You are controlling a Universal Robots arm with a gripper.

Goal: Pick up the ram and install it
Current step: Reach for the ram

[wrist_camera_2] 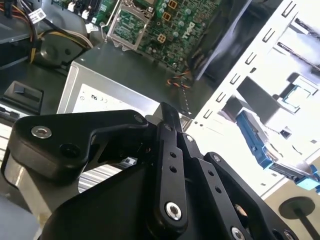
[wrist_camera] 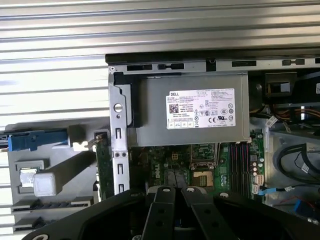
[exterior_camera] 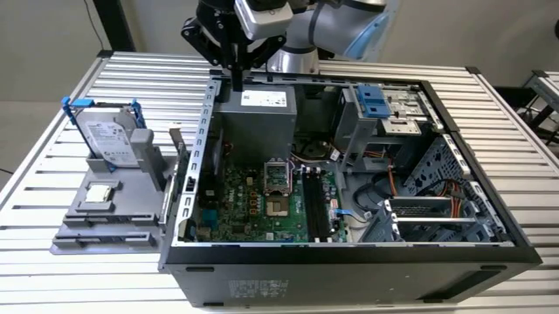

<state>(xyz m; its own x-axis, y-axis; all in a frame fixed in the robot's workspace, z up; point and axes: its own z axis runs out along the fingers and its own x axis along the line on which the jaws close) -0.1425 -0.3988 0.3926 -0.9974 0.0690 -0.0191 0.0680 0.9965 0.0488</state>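
The long low ram holders are at the front of the grey fixture (exterior_camera: 114,209), just outside the open computer case's wall on the exterior view's left; in the first wrist view they are at the lower left. My gripper (exterior_camera: 235,82) hangs high over the case's back corner, above the silver power supply (exterior_camera: 258,118), up and to the right of the ram holders. Its black fingers (wrist_camera: 167,200) meet at the tips with nothing between them, so the gripper (wrist_camera: 176,186) is shut and empty. The second wrist view shows the gripper (wrist_camera_2: 169,114) over the power supply (wrist_camera_2: 107,100).
The black memory slots (exterior_camera: 315,204) lie on the green motherboard (exterior_camera: 253,203) beside the processor socket (exterior_camera: 276,176). A hard drive with a blue bracket (exterior_camera: 109,134) stands on the fixture, with a small chip (exterior_camera: 98,193) nearby. Case walls, cables and drive cages surround the board.
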